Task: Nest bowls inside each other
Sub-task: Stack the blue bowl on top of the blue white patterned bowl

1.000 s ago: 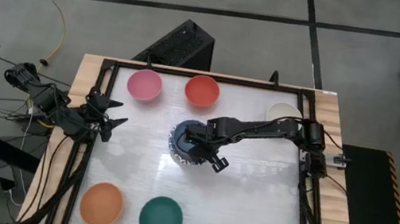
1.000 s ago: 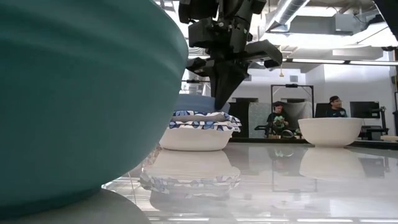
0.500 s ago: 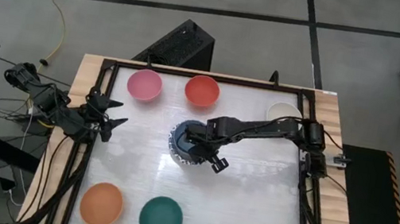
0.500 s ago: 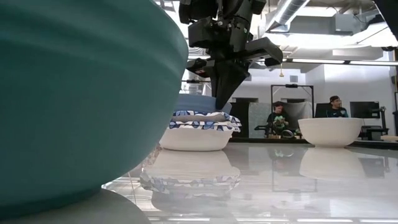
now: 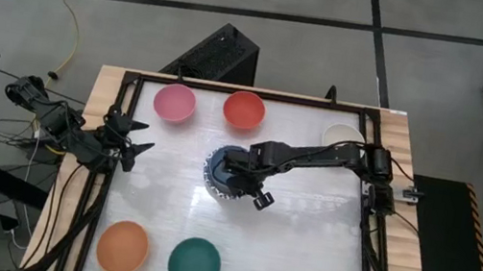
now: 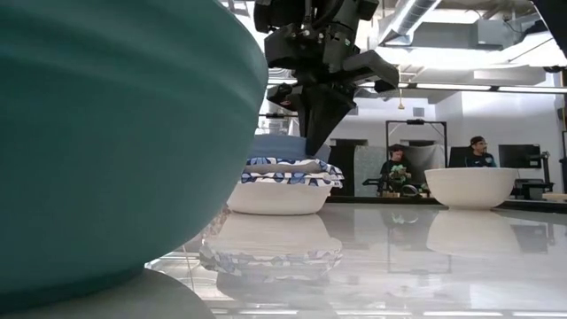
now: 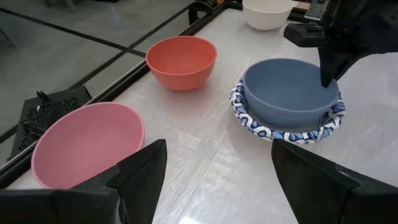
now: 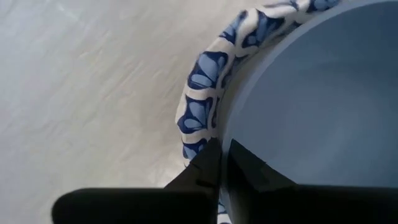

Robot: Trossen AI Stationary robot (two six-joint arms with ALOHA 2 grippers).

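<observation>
The right pincer (image 8: 219, 163) sits at the rim of the dark blue bowl (image 7: 290, 92), its two fingertips astride the wall with only a thin gap between them; whether they yet clamp the rim or have let it go cannot be told. That blue bowl is nested in the stack of patterned-rim white bowls (image 7: 283, 129) near the middle of the bench (image 5: 301, 252). To do this step well, the jaws should part fully before the arm lifts straight up, so the rim is not dragged and the stack does not tip or slide on the glossy top. The next candidates lie outward: the red bowl (image 5: 244, 110) and pink bowl (image 5: 174, 102) along the far edge, the cream bowl (image 5: 342, 134) at the far right corner, the orange bowl (image 5: 123, 246) and dark green bowl (image 5: 195, 263) by the near edge. The left pincer (image 5: 132, 148) waits spread wide at the left edge.
</observation>
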